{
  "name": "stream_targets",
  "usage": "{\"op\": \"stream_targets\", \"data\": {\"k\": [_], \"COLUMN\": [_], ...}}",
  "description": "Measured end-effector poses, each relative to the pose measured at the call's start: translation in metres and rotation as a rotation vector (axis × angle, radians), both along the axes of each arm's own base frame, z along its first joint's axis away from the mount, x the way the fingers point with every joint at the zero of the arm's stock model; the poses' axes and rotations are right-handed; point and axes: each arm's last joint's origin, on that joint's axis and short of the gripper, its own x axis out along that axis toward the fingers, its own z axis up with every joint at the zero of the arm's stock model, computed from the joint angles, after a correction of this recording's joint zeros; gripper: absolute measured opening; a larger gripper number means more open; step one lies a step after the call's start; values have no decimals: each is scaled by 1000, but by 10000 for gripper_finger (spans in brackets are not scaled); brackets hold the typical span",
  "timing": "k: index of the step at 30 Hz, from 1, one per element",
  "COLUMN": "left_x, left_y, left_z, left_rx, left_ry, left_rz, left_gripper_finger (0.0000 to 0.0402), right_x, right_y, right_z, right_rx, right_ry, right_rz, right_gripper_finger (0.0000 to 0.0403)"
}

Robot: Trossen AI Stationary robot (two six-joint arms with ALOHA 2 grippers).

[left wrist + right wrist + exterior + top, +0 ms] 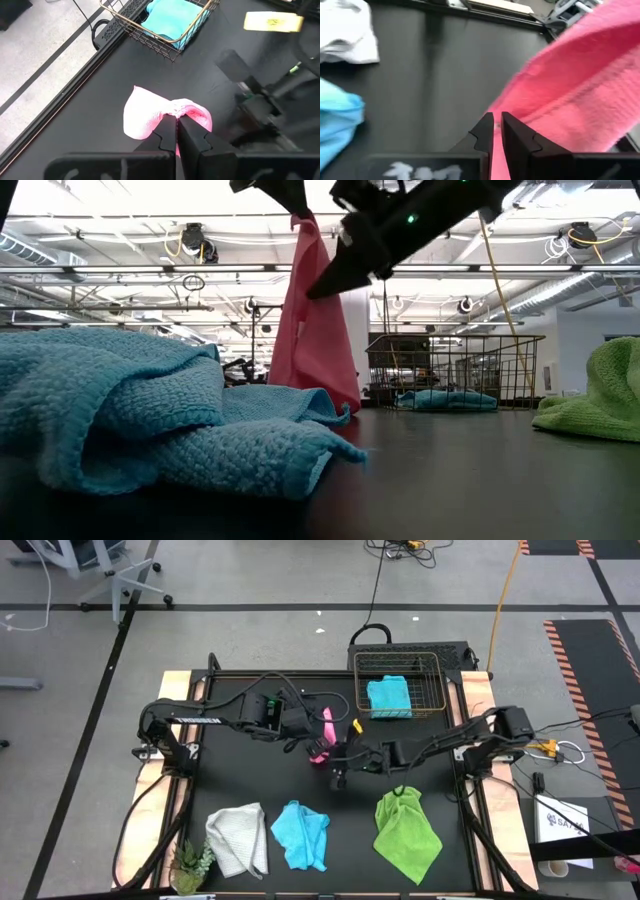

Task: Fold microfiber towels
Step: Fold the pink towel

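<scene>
A pink towel [325,730] hangs at the table's middle between both grippers, its lower end [335,395] on the table. My left gripper [312,737] is shut on its top. My right gripper [338,758] reaches in from the right, shut on the towel lower down. Along the near edge lie a white-grey towel [238,838], a light blue towel [300,835] and a lime green towel [407,830]. Another light blue towel [388,697] lies folded in the wire basket [432,690]. My left gripper pinches a bunched top part of the pink towel [176,111] between its two fingers, slanting down from the table's left. The towel hangs below the fingers. My right gripper pinches the hanging towel's side edge [496,150] between its fingers, partway down [318,288], slanting down from the right. One layer or several, I cannot tell.
The wire basket stands at the far right of the black mat. A small green plant [192,862] sits at the near left corner. Bare mat [250,775] lies between the arms and the towels at the near edge.
</scene>
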Motion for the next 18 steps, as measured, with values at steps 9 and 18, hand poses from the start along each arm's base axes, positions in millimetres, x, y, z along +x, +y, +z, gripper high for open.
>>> {"op": "stream_targets", "data": {"k": [9, 18], "left_x": [0, 0], "left_y": [0, 0], "left_z": [0, 0], "left_rx": [-1, 1], "left_ry": [0, 3], "left_rz": [1, -1], "left_gripper_finger": [7, 4], "right_x": [-5, -28], "right_y": [-28, -33], "right_z": [7, 20], "right_rx": [-112, -158], "right_ry": [34, 150], "right_rz": [-151, -207], "right_gripper_finger": [24, 24]}}
